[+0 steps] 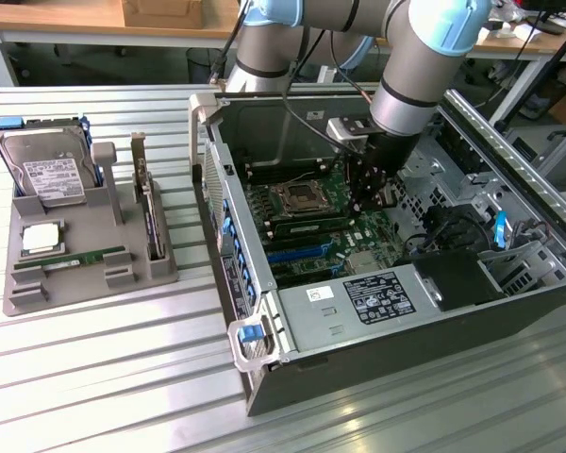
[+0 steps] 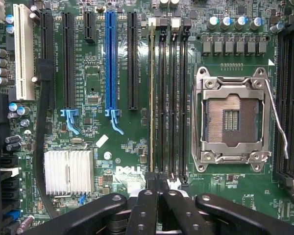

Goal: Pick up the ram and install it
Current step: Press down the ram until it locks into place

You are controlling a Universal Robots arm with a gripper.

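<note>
Closed jaws directly above slotted ram (image 2: 151, 98).

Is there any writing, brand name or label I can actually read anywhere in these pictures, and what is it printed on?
"DELL": white letters on the green motherboard, near the silver heatsink.
White label on the hard drive: print too small to read.
Label on the power supply: symbols and text too small to read.
Small white sticker beside it: unreadable.
Fine white print across the motherboard: too small to read.
</note>
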